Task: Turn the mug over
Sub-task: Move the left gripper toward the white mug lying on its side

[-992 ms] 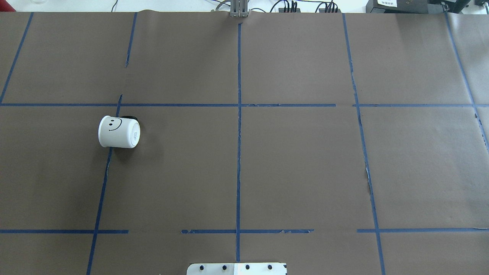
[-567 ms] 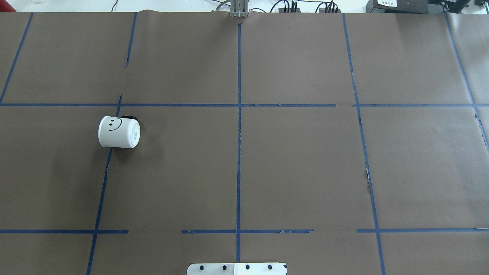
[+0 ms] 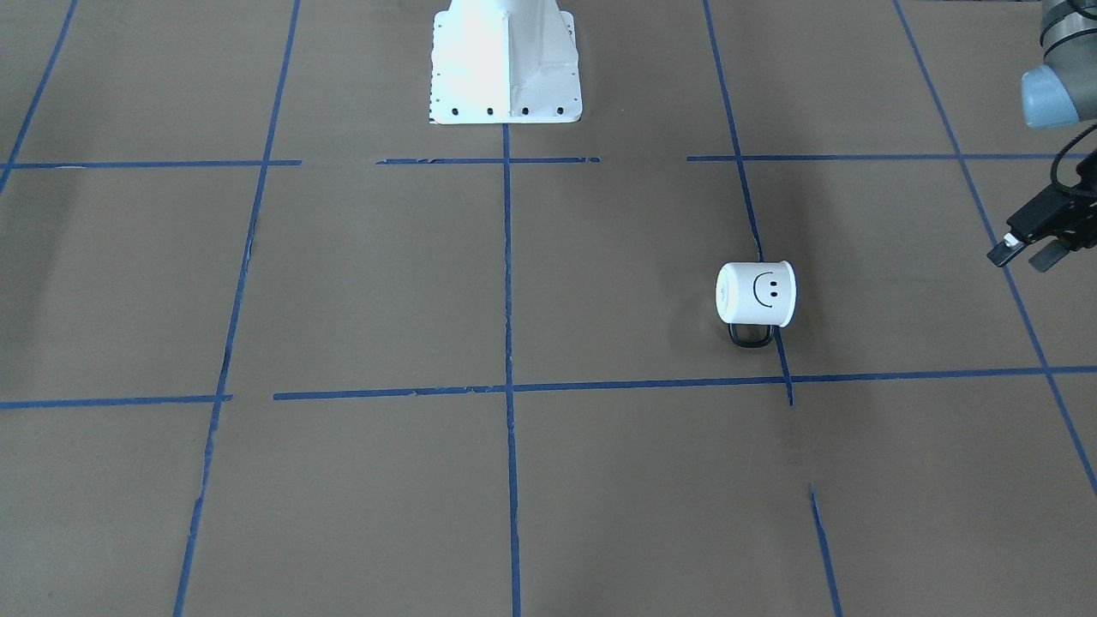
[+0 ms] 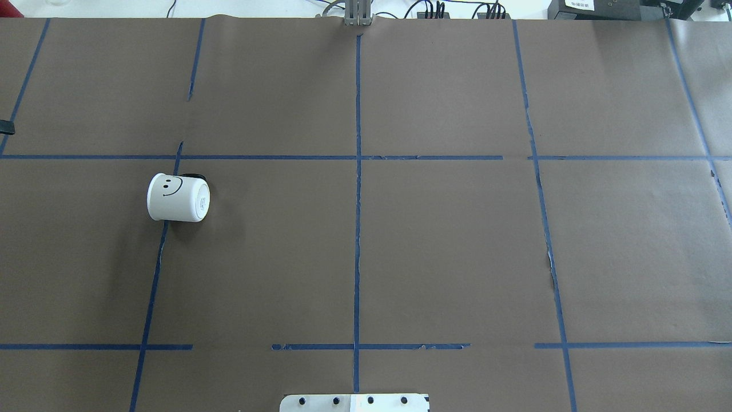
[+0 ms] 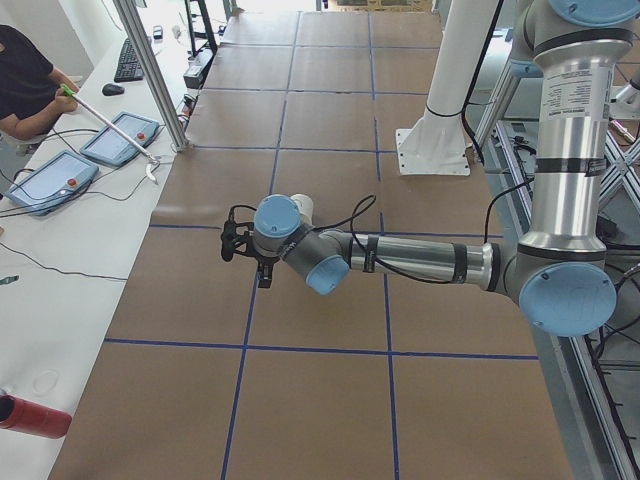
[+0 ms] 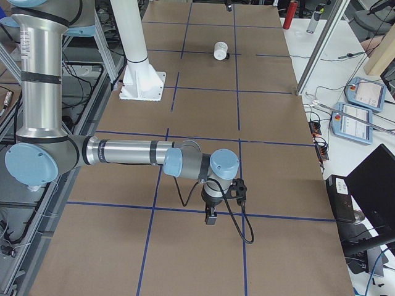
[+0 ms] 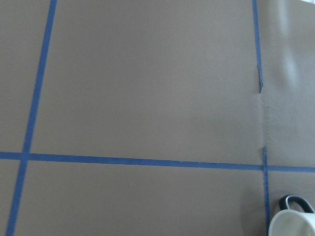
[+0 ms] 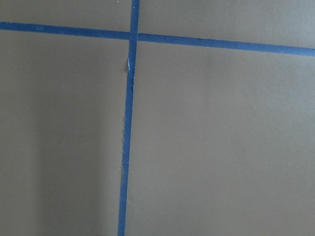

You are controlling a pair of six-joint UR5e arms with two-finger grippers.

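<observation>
The white mug [image 4: 178,198] lies on its side on the brown paper, smiley face up. Its black handle [image 3: 750,334] rests against the table on the side away from the robot. Its base faces the table's middle and its mouth faces my left gripper. It also shows in the front view [image 3: 756,294], the right side view [image 6: 220,50], and as a pale rim in the left wrist view [image 7: 293,223]. My left gripper [image 3: 1024,255] is open and empty, well off to the mug's mouth side. My right gripper [image 6: 210,213] shows only in the right side view; it is open.
Blue tape lines [image 4: 357,171] divide the paper into squares. The robot's white base plate [image 4: 354,402] sits at the near edge. Teach pendants [image 5: 50,180] and a red bottle [image 5: 30,415] lie on the operators' side table. A metal post [image 5: 150,80] stands at the table's far edge.
A black tip of my left gripper has come into the overhead view at its left edge. The mug has not moved.
</observation>
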